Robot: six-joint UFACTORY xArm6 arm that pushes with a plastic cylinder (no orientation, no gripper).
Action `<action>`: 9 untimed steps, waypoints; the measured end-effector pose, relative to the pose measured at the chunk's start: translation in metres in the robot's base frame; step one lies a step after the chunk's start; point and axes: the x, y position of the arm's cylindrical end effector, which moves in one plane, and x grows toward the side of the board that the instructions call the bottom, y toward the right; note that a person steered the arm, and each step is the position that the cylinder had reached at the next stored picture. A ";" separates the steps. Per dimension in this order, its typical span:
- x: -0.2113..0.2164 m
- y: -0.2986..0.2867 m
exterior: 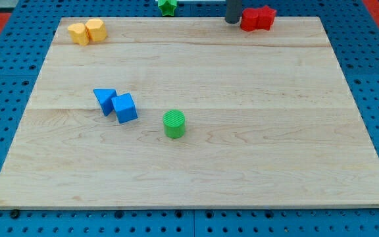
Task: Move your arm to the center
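Dark rod, round and stubby-looking, my tip parked at the board's top edge, right of middle, just beside the red blocks. No fingers, so nothing open or shut. Well apart from the green cylinder near the centre.

No readable text, label, number or sign shows on anything here.

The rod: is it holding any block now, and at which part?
Nothing is held; the rod cannot grip. My tip stands at the view's top edge, just left of the red blocks; contact cannot be told.
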 end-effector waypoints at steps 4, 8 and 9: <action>0.045 0.000; 0.135 -0.019; 0.136 -0.023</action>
